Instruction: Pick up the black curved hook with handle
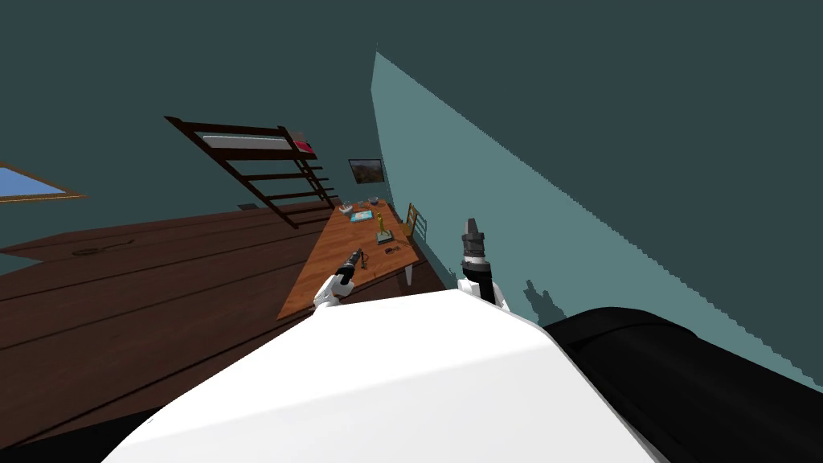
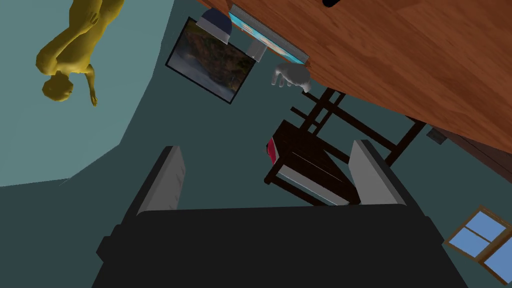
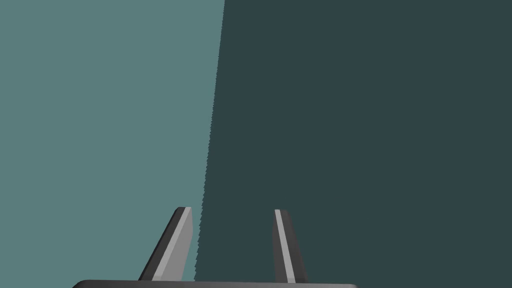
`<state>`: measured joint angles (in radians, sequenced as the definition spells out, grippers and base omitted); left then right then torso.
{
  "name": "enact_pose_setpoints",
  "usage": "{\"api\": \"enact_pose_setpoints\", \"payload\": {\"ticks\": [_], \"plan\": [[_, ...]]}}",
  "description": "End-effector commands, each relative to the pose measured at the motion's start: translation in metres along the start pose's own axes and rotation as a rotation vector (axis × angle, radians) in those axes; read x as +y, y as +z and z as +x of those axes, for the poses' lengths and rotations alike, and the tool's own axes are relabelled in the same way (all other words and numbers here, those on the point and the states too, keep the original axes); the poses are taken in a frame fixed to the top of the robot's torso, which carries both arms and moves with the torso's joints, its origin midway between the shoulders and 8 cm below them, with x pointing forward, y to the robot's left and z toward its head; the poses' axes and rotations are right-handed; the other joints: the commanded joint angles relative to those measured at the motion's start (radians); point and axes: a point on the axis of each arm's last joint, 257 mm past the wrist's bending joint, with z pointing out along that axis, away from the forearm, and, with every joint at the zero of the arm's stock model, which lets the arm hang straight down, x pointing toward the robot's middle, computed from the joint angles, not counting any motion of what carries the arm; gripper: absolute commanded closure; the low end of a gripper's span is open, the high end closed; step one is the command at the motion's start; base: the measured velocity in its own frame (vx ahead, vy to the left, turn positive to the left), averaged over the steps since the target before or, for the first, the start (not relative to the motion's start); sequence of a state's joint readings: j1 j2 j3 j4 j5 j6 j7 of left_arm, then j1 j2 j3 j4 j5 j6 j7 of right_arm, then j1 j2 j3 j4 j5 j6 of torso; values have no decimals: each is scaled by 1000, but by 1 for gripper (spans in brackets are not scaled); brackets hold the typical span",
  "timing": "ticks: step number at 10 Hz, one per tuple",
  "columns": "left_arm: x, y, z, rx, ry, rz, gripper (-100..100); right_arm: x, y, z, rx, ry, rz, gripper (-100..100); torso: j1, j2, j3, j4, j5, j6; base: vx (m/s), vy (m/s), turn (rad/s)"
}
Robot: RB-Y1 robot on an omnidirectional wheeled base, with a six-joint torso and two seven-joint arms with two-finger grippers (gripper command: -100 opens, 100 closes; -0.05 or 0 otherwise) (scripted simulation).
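Left gripper (image 1: 356, 252): you have it low over the wooden table (image 1: 341, 237), just left of centre in the head view.
Left tool state: released. In the left wrist view its two fingers (image 2: 167, 175) stand wide apart with nothing between them.
Black hook (image 1: 391, 250): a small dark thing lying flat on the table near its right edge. It is right of your left gripper and apart from it, and too small for you to make out a curve or a handle.
Small brown item (image 1: 363, 260): lies on the table just right of the left fingertips. You cannot tell what it is.
Yellow figure (image 1: 383, 228): stands on the table just above the hook in the head view. In the left wrist view it is at the upper left.
Blue flat item (image 1: 361, 216): lies on the table, up and left of the yellow figure.
Chair (image 1: 412, 219): stands at the table's right edge, just right of the figure.
Dark ladder frame (image 1: 273, 165): upper middle-left of the head view, beyond the table's far end.
Right gripper (image 1: 472, 227): held up right of centre in the head view, off the table's right side.
Right tool state: released. Its fingers stand apart, closer together than the left pair, and hold nothing.
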<state>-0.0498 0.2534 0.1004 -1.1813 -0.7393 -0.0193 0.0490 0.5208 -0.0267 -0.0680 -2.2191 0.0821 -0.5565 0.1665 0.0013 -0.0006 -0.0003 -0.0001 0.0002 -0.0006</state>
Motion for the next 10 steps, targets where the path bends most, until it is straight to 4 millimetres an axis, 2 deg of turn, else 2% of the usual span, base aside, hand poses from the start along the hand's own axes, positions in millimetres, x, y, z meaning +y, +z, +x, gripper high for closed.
{"api": "enact_pose_setpoints", "payload": {"ticks": [1, 5, 10], "plan": [[10, 4, 9, 18, 15, -25, -100, 0, 0, 0, 0, 0, 0, 0, 0, 0, 0, 0, 0, 0, 5, 19, -71], [37, 12, 25, 68, 100, -97, -100, 0, 0, 0, 0, 0, 0, 0, 0, 0, 0, 0, 0, 0, 4, 25, -121], [71, 12, 45, 130, 173, -176, -100, 0, 0, 0, 0, 0, 0, 0, 0, 0, 0, 0, 0, -1, 0, 24, -93]]}}
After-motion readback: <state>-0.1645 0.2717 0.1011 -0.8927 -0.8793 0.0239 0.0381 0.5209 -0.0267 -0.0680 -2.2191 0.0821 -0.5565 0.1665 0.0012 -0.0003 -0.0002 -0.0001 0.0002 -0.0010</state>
